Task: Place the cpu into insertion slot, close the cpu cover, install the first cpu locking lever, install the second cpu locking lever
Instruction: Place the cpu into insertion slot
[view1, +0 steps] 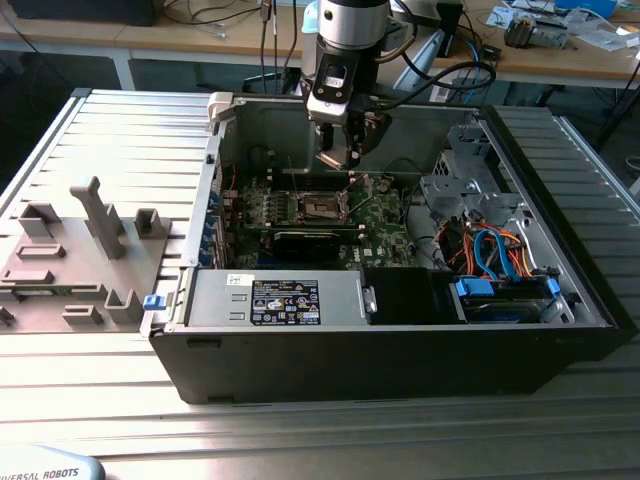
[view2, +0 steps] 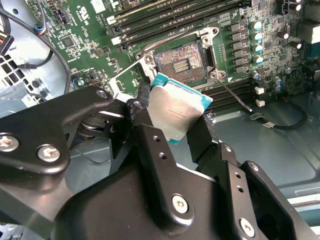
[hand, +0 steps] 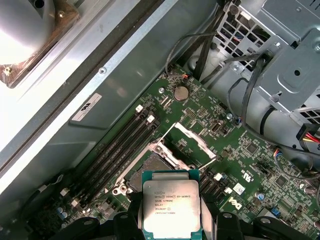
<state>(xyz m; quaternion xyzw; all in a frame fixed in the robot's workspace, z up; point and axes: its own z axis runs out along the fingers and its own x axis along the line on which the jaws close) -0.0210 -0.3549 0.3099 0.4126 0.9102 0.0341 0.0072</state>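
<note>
— While it hangs over the green board (view2: 85, 20), what has the gripper (view2: 172, 120) got?
— Its fingers (view2: 139, 114) pinch the cpu (view2: 180, 102), just above the open insertion slot (view2: 181, 62); the cpu cover (hand: 196, 140) stands swung up beside it.

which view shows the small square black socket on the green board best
The second wrist view: the small square black insertion slot shows nearly whole, contacts visible. In the first wrist view the held silvery-grey square cpu hides part of it. The exterior view shows it far off on the green circuit board.
</note>
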